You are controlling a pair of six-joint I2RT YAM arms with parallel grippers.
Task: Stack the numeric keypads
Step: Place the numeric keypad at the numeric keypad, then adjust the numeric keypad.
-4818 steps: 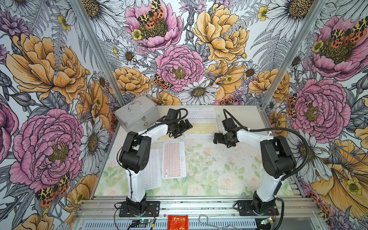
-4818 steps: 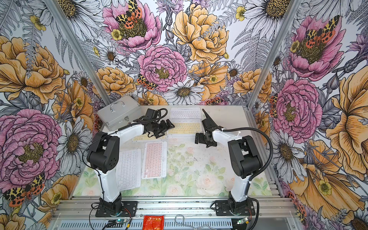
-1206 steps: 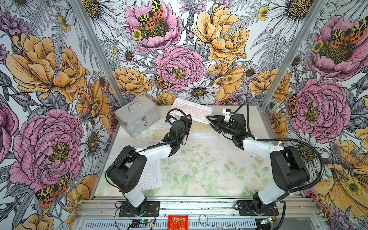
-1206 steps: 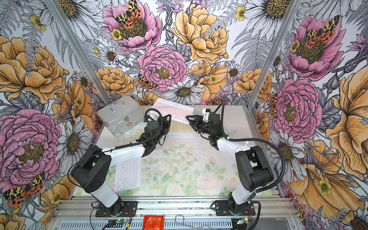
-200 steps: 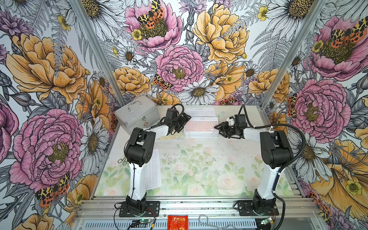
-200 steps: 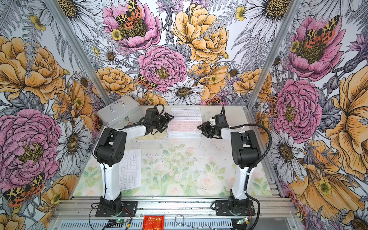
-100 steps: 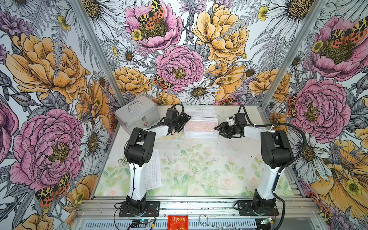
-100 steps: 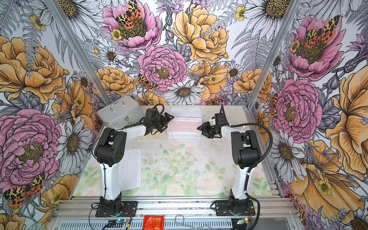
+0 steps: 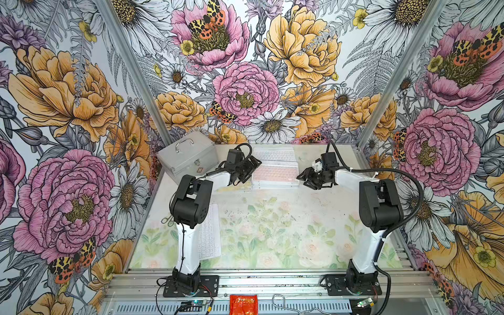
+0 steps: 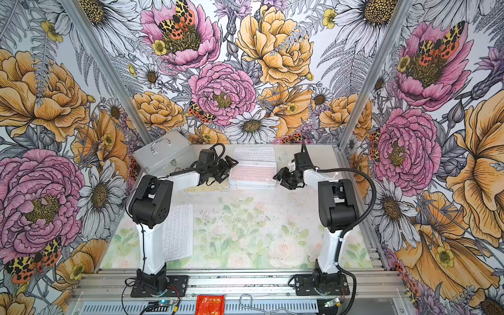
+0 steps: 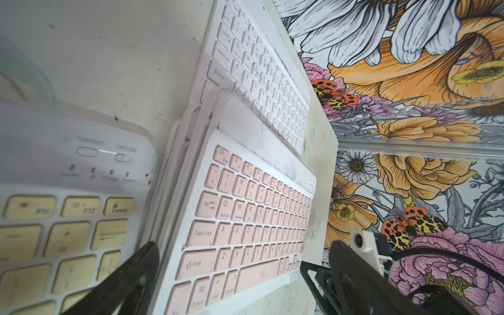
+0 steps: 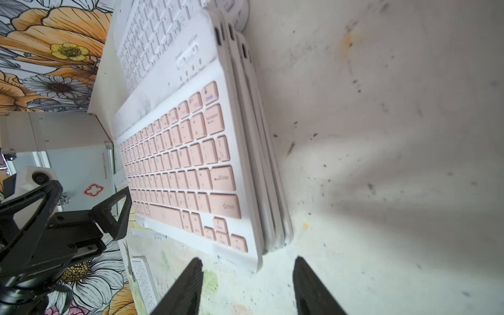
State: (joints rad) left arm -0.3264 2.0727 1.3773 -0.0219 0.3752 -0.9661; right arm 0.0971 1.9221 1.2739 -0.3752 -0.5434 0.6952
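Flat white-framed pink-keyed keypad (image 9: 275,173) is sat atop the pile; yellow-keyed keypad (image 11: 68,237), front white-keyed keypad (image 10: 177,231) not yet stacked; left gripper (image 9: 252,171), right gripper (image 9: 303,180) spread, empty.

Both arms are stretched forward; the left hand (image 9: 251,171) is held wide open, the right hand (image 9: 303,180) partly spread, both empty.

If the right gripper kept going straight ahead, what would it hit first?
Probably the right gripper meets the near end of the keypad stack, topped by the pink keypad; exact height is unclear.
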